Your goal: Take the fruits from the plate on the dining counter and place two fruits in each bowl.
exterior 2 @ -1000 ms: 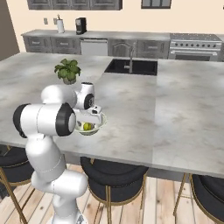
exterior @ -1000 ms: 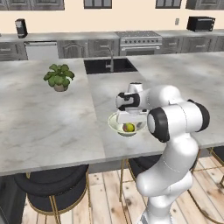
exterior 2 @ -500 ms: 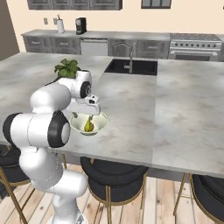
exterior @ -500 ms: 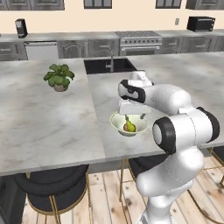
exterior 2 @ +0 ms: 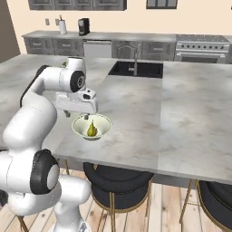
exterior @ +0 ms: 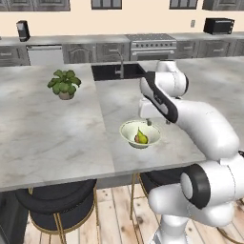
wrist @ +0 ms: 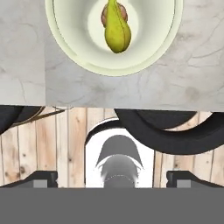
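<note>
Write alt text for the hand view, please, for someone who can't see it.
Looking down from the robot's hand, a cream-green bowl sits on a marbled counter near its edge, holding a yellow-green pear that lies over a partly hidden orange-red fruit. Below the edge are dark stools and wood floor.

A yellow-green pear [exterior 2: 92,129] is lying in the cream bowl [exterior 2: 105,127] near the worktop [exterior 2: 149,118] edge, the end effector [exterior 2: 78,115] hanging above the bowl's left rim.

Grey cabinets [exterior: 95,51] line the cream back wall [exterior 2: 136,20] at the frame's top — a steel stove [exterior: 150,45] centre, black stools [exterior 2: 120,186] on the wood floor [exterior: 114,209] below.
</note>
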Controlling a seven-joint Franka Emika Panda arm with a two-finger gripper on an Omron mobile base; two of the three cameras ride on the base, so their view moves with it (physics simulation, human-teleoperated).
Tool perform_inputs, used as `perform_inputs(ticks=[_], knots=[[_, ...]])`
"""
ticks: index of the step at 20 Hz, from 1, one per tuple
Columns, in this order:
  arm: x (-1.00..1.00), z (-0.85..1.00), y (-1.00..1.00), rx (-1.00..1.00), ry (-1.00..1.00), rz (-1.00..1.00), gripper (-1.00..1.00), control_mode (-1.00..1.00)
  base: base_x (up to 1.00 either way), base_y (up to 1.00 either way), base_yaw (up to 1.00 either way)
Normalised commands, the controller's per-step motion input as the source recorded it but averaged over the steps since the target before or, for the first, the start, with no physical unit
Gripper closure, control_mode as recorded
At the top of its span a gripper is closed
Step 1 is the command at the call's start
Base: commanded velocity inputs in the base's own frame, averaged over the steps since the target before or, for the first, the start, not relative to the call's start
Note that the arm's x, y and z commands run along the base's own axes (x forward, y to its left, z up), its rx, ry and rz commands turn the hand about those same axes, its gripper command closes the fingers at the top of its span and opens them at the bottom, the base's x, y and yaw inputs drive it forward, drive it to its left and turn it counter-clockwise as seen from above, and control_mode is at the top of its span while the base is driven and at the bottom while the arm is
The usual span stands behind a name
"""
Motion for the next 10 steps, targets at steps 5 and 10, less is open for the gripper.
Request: perform_inputs(ticks=[5, 10], knots=[[-1.00, 0.56, -0.30, 0.00, -0.10, 0.00, -1.00, -1.00, 0.00, 0.00, 0.00], [-1.00, 0.41, -0.10, 0.00, -0.06, 0.00, -1.00, -1.00, 0.00, 0.00, 0.00]])
